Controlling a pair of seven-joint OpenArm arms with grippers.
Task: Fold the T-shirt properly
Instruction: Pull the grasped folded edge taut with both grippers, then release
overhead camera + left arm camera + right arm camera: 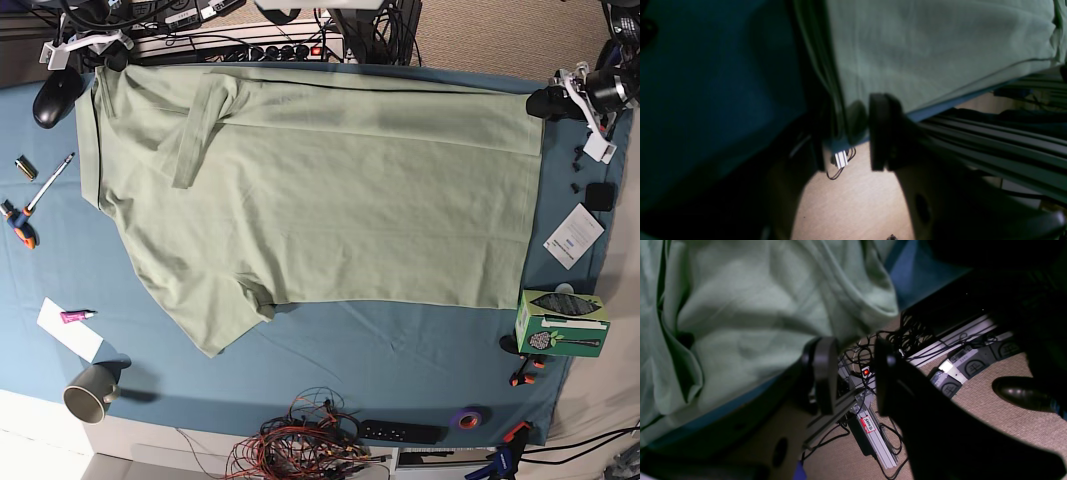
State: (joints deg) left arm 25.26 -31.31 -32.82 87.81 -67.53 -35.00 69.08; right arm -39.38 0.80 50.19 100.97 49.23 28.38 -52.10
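teal-blue cloth covers the worktop (pixel 330 370), and the t-shirt (pixel 320 200) lies spread across most of its far half, reaching from the far left corner to the far right corner with its hem running down the right side. the body looks nearly flat; one sleeve (pixel 200 120) is turned in over the chest near the far left corner, while the other sticks out toward the near left, rumpled at its edge. judging from this, the folding has begun — the far side is folded in as a long strip, and the near side fold and the final halving appear still to be done. the left hand (pixel 860 133) sits at the far right corner with its fingers close about the shirt's edge and the cloth beneath, though whether it truly grips them i cannot tell. the right hand (pixel 850 373) is at the far left corner, parted, with only cables and floor showing between its fingers — it holds nothing. loose bits ring the shirt: a mug (pixel 92 392) at the near left corner, a green box (pixel 560 322) by the right edge.
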